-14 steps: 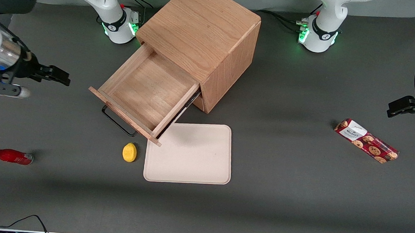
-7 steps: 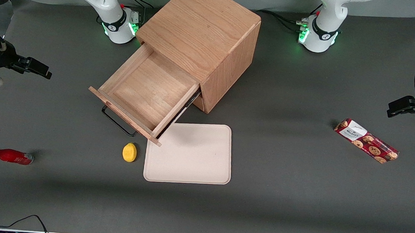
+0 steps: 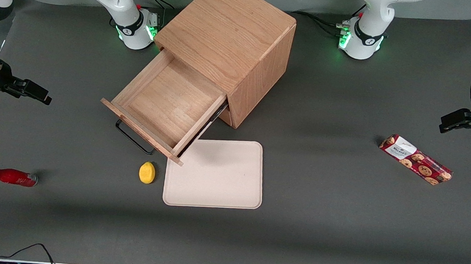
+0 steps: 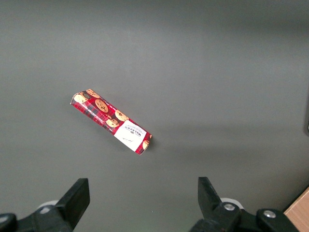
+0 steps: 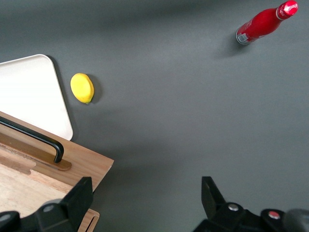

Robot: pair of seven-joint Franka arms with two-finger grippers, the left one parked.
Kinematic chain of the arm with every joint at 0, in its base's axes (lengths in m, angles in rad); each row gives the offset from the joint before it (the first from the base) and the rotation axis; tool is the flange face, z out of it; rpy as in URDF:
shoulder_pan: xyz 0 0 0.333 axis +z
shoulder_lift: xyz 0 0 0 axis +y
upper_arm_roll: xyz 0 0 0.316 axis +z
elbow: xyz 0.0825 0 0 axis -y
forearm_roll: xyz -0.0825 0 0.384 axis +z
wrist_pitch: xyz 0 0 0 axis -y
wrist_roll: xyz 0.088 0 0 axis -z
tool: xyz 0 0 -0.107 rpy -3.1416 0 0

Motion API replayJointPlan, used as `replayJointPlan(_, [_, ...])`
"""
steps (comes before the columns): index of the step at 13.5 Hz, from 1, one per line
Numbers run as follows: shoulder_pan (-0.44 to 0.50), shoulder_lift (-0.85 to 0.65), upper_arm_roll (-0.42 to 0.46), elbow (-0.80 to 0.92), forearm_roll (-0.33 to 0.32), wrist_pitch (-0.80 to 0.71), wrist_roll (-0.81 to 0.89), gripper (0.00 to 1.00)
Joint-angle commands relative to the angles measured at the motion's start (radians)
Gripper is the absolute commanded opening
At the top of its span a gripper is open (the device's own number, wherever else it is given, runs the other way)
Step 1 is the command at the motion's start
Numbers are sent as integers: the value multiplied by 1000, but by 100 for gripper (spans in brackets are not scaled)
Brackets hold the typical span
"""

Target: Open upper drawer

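The oak cabinet (image 3: 229, 36) stands at the middle of the table, and its upper drawer (image 3: 167, 102) is pulled far out, a bare light-wood tray with nothing in it. A thin dark bar handle (image 3: 134, 138) hangs on the drawer's front. My gripper (image 3: 35, 91) hovers well away from the drawer, toward the working arm's end of the table. In the right wrist view the gripper (image 5: 145, 193) is open over bare grey table, with a corner of the drawer front (image 5: 72, 166) and its handle (image 5: 34, 137) beside one finger (image 5: 79, 193). The lower drawer is hidden under the upper one.
A cream tray (image 3: 214, 174) lies just in front of the open drawer, with a yellow lemon (image 3: 147, 172) beside it. A red bottle (image 3: 10, 176) lies near the working arm's end. A red cookie box (image 3: 416, 159) lies toward the parked arm's end.
My gripper has drawn away from the drawer toward the working arm's end of the table. The drawer has stayed where it was, pulled out.
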Motion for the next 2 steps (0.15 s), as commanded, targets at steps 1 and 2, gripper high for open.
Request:
replayJointPlan(1, [3, 17, -6, 37, -17, -8, -17, 100])
replayJointPlan(2, [3, 15, -12, 40, -17, -8, -14, 100])
